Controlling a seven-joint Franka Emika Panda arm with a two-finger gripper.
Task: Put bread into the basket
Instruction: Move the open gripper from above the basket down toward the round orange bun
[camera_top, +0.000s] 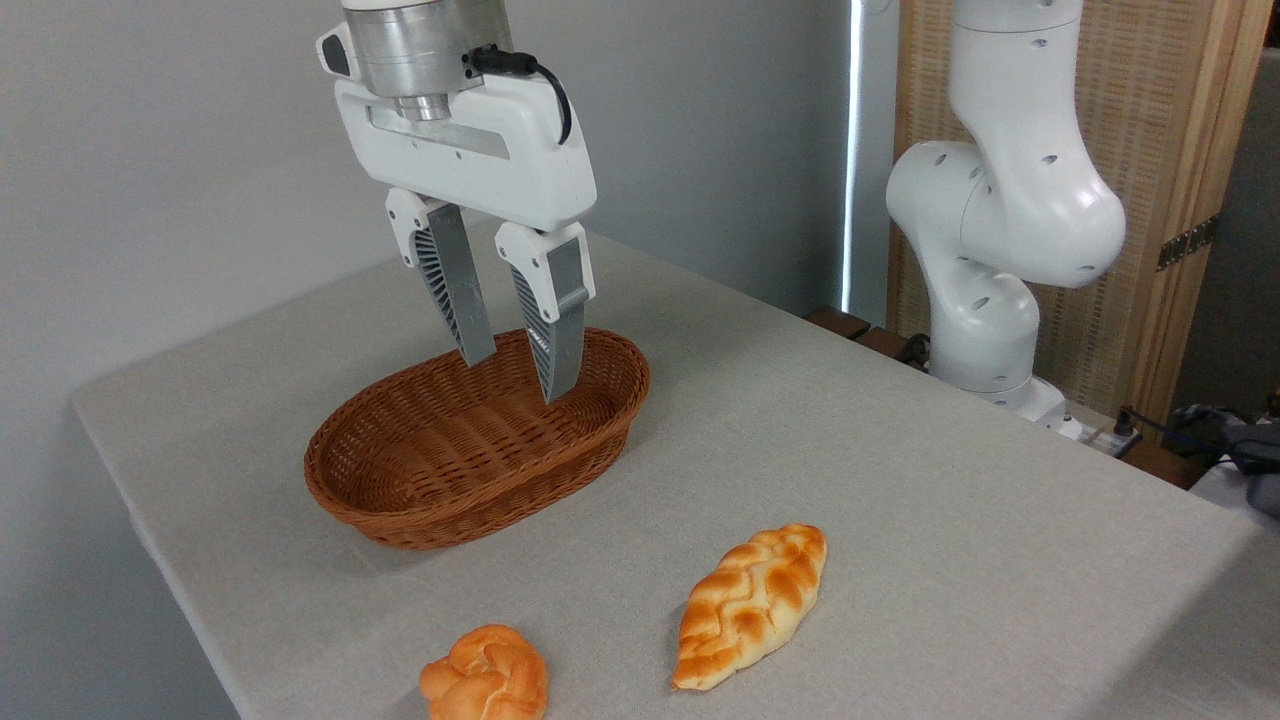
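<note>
Grey cloth-covered table (900, 480), plain wall behind, slatted wooden panel at the far right beside the arm's white base (990, 300).

Item: pincer (520, 375). Hangs fingers-down with nothing between them; jaws fully open, tips apart. As framed it sits in front of the far rim of the basket, seemingly above it; true height cannot be told.

Item: basket (400, 500). Oval wicker, reddish-brown, under and just ahead of the pincer. Nothing lies inside; bare weave shows across the floor. Its open mouth faces up, ready to take a drop from above.

Item: bread (487, 678). Small knotted bun, glossy golden crust, on the cloth well below and nearer the viewer than the pincer, apart from the basket, partly cut by the lower edge.

Item: braided loaf (750, 608). Longer, leaf-shaped, lying to the right of the bun, not touching it.

Judgement: task not begun; bun untouched, and the pincer would need to travel forward and down to reach it.
</note>
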